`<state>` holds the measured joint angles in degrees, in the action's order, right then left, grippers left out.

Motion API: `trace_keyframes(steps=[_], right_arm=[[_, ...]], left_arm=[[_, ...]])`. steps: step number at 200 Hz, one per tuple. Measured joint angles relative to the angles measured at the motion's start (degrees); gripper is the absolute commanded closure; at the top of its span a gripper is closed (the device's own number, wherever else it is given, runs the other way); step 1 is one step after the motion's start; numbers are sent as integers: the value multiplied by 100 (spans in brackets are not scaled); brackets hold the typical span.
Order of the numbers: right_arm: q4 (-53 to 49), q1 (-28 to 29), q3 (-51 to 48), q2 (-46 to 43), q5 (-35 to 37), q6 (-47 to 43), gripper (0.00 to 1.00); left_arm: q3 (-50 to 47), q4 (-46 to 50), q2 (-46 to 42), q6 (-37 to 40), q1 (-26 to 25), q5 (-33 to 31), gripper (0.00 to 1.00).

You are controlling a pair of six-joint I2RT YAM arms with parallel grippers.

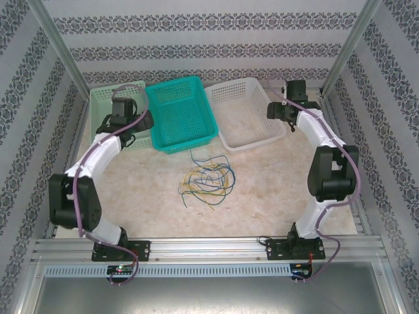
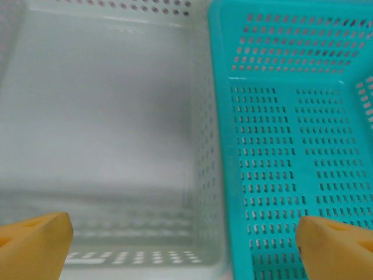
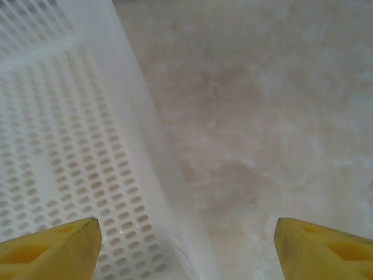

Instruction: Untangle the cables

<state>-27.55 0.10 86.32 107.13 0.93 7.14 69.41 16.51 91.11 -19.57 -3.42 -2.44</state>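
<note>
Cables (image 1: 206, 178) tangled together; strand crossings too fine to trace.

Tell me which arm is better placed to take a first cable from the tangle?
Probably the right, narrowly. The right gripper hangs open over the white basket rim and bare table; the left gripper hangs open over the green basket and teal basket. The cables lie about midway between them.
</note>
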Motion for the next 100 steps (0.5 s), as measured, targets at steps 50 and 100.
trace_keyframes(steps=[50,100], right_arm=[[-483,-122,94,544,-186,20,50],[-337,-334,-535,74,-459,-9,83]], left_arm=[[610,411,1038,-22,-208,533,2],[1508,822,1810,2,-566,520,8]])
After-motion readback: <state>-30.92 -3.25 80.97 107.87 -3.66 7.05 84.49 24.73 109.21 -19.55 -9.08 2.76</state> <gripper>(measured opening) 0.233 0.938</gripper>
